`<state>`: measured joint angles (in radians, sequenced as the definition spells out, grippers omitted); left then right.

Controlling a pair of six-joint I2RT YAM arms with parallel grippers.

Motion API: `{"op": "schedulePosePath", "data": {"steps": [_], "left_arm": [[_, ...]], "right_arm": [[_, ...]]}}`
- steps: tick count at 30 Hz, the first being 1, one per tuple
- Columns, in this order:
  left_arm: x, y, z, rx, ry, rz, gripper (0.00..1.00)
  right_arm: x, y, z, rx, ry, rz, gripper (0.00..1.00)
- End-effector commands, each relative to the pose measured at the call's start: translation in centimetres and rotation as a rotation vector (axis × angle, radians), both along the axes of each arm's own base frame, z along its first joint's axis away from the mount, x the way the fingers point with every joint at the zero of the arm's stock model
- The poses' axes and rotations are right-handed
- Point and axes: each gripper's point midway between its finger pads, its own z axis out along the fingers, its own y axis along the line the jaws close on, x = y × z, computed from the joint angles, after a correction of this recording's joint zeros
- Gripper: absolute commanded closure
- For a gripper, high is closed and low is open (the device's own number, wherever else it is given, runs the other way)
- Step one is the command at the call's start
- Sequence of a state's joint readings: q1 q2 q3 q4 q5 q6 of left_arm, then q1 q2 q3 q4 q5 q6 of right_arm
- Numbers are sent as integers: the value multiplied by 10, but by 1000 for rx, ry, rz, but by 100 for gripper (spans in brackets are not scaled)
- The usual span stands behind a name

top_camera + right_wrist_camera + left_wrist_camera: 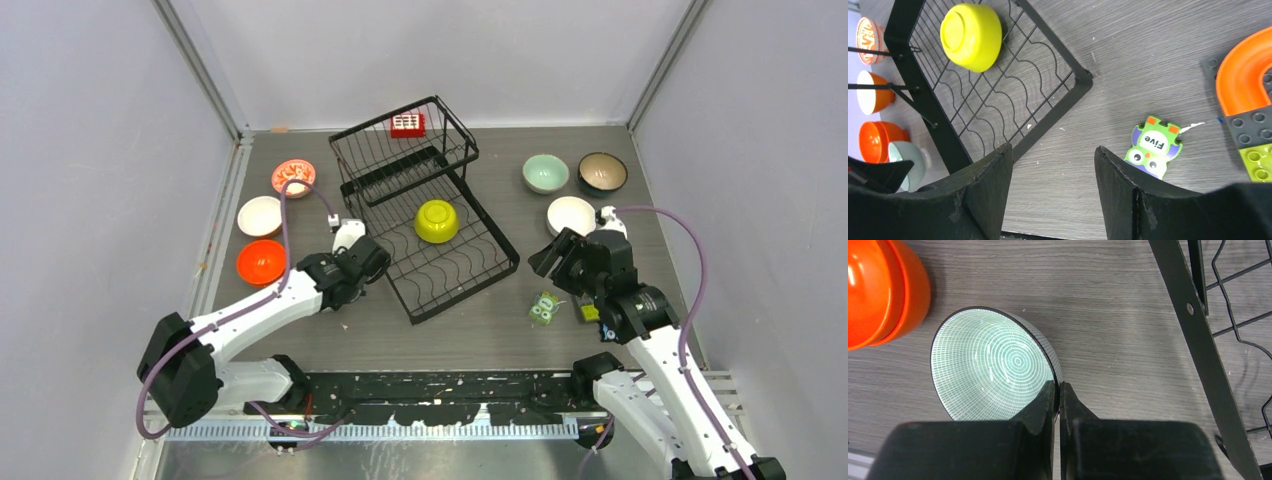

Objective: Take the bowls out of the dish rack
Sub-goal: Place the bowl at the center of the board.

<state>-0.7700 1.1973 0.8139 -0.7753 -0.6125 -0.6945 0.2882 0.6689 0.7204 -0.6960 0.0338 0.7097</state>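
Observation:
The black wire dish rack (470, 270) (1048, 107) stands mid-table, with one lime-yellow bowl (437, 221) (971, 36) upside down on its lower tier. My left gripper (1058, 385) (340, 272) is shut on the rim of a mint-lined bowl (993, 365) (910, 157), low over the table just left of the rack and beside an orange bowl (261, 262) (878, 290). The arm hides this bowl in the top view. My right gripper (1053, 148) (555, 255) hangs open and empty over bare table near the rack's front right corner.
On the left lie a white bowl (259, 215) and a red-patterned one (293, 177). At the right stand mint (545, 172), dark (602, 172) and white (571, 214) bowls. An owl card (1153, 147) and toy blocks (1248, 95) lie by my right gripper.

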Motion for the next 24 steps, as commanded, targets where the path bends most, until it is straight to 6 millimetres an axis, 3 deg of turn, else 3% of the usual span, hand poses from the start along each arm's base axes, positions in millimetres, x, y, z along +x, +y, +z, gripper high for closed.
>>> {"op": "schedulePosePath", "data": {"steps": [1, 13, 24], "left_arm": [[17, -5, 4, -21, -68, 20, 100], [7, -2, 1, -58, -62, 33, 65], [-1, -5, 43, -174, -111, 10, 36]], "right_arm": [[10, 19, 19, 45, -64, 79, 35], [15, 33, 18, 7, -60, 119, 35], [15, 36, 45, -27, -108, 147, 34]]}}
